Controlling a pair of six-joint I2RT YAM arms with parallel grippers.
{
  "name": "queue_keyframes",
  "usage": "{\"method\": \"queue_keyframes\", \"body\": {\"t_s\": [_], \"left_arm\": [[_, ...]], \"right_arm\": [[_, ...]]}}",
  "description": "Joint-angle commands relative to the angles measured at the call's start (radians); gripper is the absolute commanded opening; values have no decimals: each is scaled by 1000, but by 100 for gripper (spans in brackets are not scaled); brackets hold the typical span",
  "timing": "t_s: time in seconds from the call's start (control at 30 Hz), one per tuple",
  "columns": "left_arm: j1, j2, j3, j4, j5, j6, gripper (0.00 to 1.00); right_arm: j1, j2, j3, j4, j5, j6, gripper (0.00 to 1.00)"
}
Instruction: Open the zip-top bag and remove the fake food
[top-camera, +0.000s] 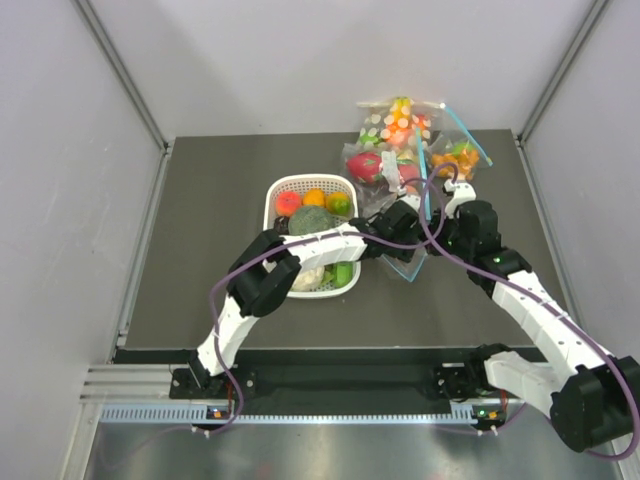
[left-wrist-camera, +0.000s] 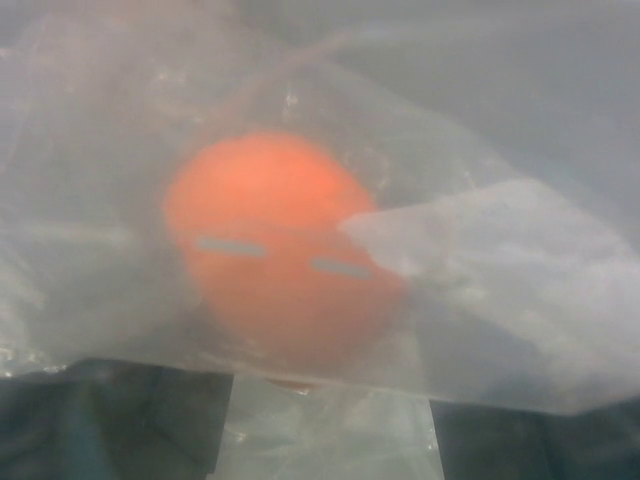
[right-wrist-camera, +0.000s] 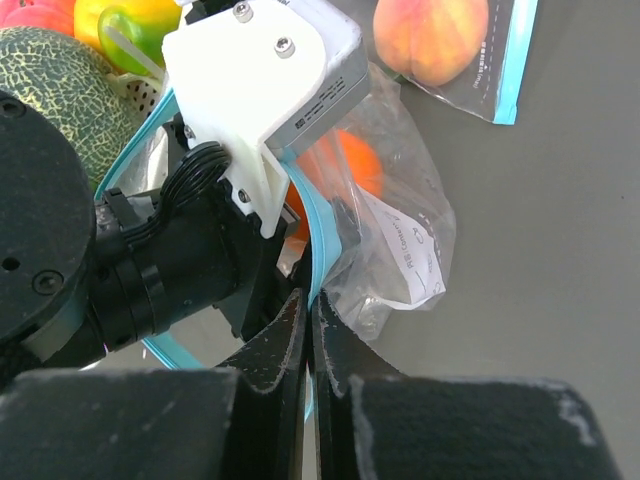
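The zip-top bag (top-camera: 408, 262) lies right of the basket, its light-blue zip strip (right-wrist-camera: 315, 232) open in a loop around my left gripper (top-camera: 398, 220). In the left wrist view the left gripper (left-wrist-camera: 330, 430) is open, fingers wide apart, with bag film (left-wrist-camera: 500, 250) across the view. A round orange fruit (left-wrist-camera: 270, 250) sits just beyond the fingertips and also shows inside the bag in the right wrist view (right-wrist-camera: 352, 165). My right gripper (right-wrist-camera: 312, 310) is shut on the zip strip at the bag's right lip; from above it (top-camera: 440, 197) is close beside the left gripper.
A white basket (top-camera: 305, 184) left of the bag holds a grey-green melon (top-camera: 308, 220) and other toy produce. Other clear bags lie at the back: one with a pink dragon fruit (top-camera: 368, 165), one with orange pieces (top-camera: 460, 157), one with a peach (right-wrist-camera: 430, 35).
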Motion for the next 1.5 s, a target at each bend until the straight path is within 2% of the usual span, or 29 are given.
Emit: {"method": "queue_keyframes", "body": {"t_s": [0.0,0.23,0.37,0.63,1.1,1.17,1.2,1.27,1.3,1.47], "left_arm": [[11,-32,3,8,-38,34,73],[14,-162,-60,60,-48,12,78],[23,-181,-64,85,-35,8,82],[51,-107,2,89,-36,17,85],[56,-15,58,120,27,16,81],[56,-11,58,113,30,17,78],[56,-8,57,110,33,17,67],[54,-5,52,108,47,20,55],[56,-2,51,107,48,22,45],[54,-5,34,91,54,34,24]], "right_arm": [[13,-35,15,59,-44,4,0],[13,-38,13,55,-42,3,0],[15,-41,12,52,-41,1,0],[15,-45,12,46,-42,-2,0],[15,-47,3,41,-39,-7,0],[15,-47,3,43,-38,-8,0],[12,-44,1,44,-42,-5,0],[13,-41,1,47,-45,-6,0],[12,-38,2,50,-47,-3,0],[12,-36,3,47,-47,-5,0]]}}
